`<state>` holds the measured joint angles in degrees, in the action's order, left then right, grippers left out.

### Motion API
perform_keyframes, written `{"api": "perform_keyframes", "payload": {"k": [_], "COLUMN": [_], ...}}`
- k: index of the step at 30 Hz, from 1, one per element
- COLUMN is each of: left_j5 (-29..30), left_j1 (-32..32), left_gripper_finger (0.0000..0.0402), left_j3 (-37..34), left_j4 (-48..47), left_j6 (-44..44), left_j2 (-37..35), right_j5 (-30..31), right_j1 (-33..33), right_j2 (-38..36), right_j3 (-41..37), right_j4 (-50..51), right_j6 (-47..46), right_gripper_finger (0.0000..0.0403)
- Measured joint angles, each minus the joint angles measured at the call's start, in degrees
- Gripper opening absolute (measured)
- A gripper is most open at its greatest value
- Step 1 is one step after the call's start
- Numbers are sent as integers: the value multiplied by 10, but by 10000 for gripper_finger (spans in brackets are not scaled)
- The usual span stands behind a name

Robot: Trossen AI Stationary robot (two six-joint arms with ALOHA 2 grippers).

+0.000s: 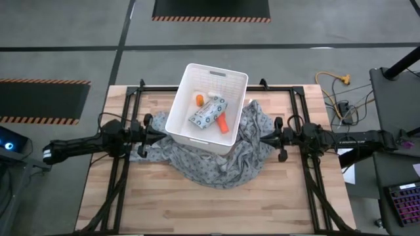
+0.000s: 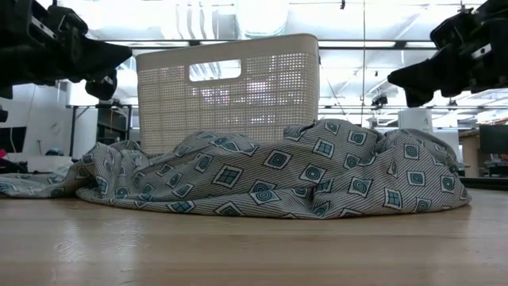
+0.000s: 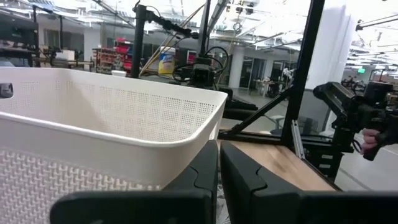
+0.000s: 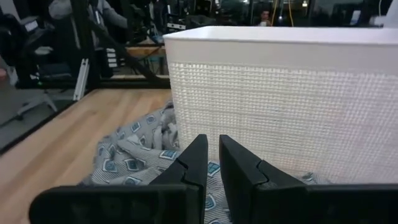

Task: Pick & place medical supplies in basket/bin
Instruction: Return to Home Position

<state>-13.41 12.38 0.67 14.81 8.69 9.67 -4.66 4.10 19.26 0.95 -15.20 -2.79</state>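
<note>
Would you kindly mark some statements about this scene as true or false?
1. The printed packet lies inside the white basket. True.
2. The patterned cloth is bunched around the basket's base. True.
3. The orange tube lies on the cloth. False: it lies in the basket beside the packet.
4. The right gripper holds the orange bottle. False: it is empty beside the basket; the bottle lies inside.
5. The left gripper waits beside the basket. True.
</note>
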Motion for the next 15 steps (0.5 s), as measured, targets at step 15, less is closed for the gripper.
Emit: {"api": "perform_keyframes", "payload": {"k": [15], "left_j5": [1], "left_j1": [0], "left_gripper_finger": [0], "left_j3": [0], "left_j4": [0], "left_j6": [0], "left_j2": [9], "right_j5": [1], "right_j1": [0], "right_j2": [0], "right_j3": [0], "right_j4": [0], "right_j6": [-25], "right_gripper_finger": [33]}}
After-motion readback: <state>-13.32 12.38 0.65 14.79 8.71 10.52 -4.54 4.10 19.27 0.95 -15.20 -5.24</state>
